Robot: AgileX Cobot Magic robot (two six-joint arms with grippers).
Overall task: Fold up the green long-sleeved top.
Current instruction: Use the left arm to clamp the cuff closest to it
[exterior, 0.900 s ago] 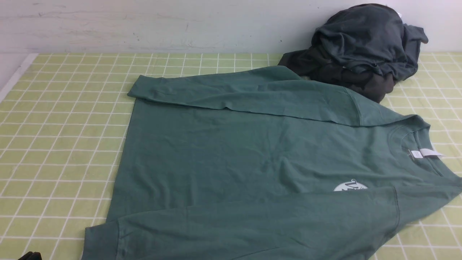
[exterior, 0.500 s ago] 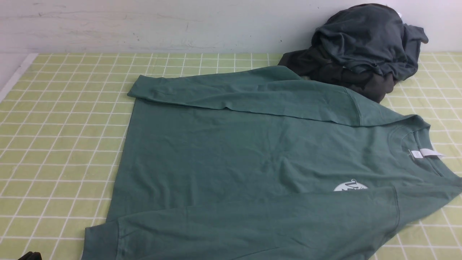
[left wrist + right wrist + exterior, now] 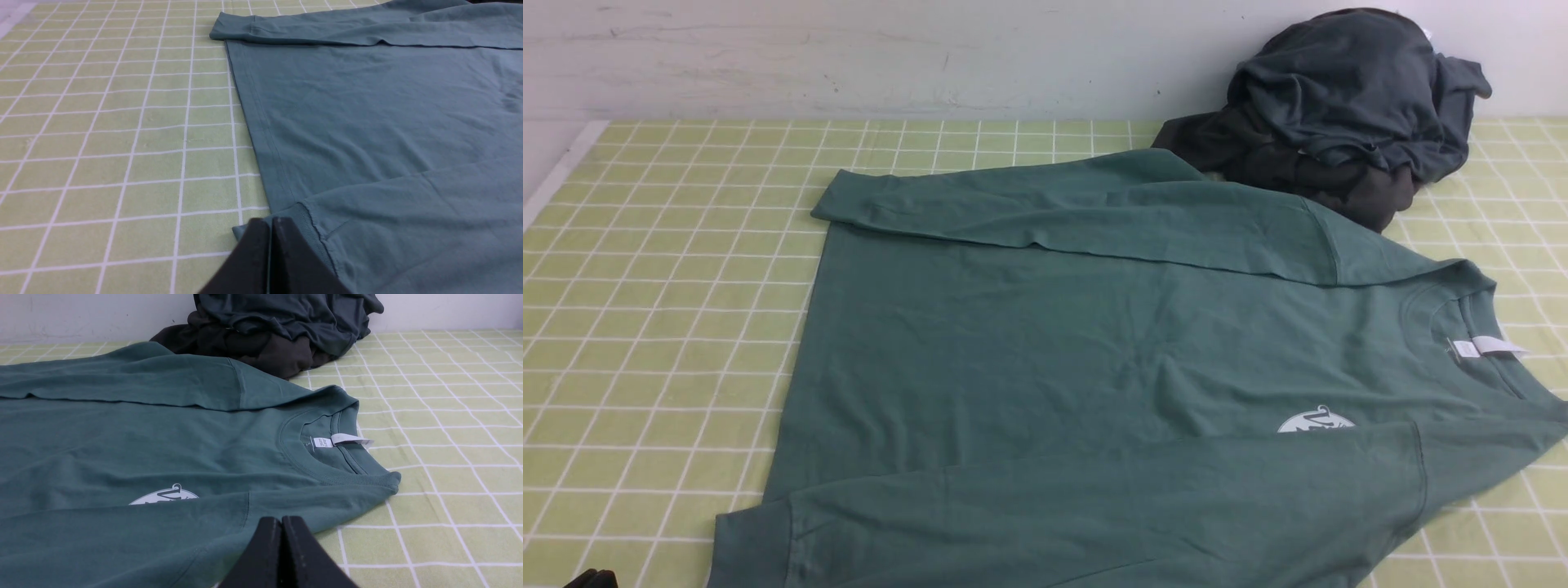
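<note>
Left side first: my left claw [image 3: 269, 223] has its jaws pressed together with nothing gripped. It sits low over the checked cloth [image 3: 662, 327], just beside the near cuff [image 3: 307, 228], which I judge to be the corner it would take for the next fold. The top [image 3: 1094, 351] lies flat and face up across the middle of the cloth, with its hem [image 3: 261, 134] toward my left and its neck toward my right. Both sleeves are already laid inward along the body. The far sleeve [image 3: 1054, 212] runs across the far edge, and the near sleeve [image 3: 1094, 506] runs across the near edge, where it covers the lower part of the logo [image 3: 1315, 422]. That leaves a long rectangle (sleeves tucked so they cannot trail), so I assess the sleeve stage as done and the crosswise fold as not yet made. Further right, the collar [image 3: 351, 479] lies open with the label [image 3: 1486, 346] flipped outward. My right claw [image 3: 281, 520] is likewise closed and empty, low by the near shoulder, at the fabric's edge. The dark pile [image 3: 1347, 106] sits against the wall at far right and appears to touch the far shoulder, so a lift there could drag it.
</note>
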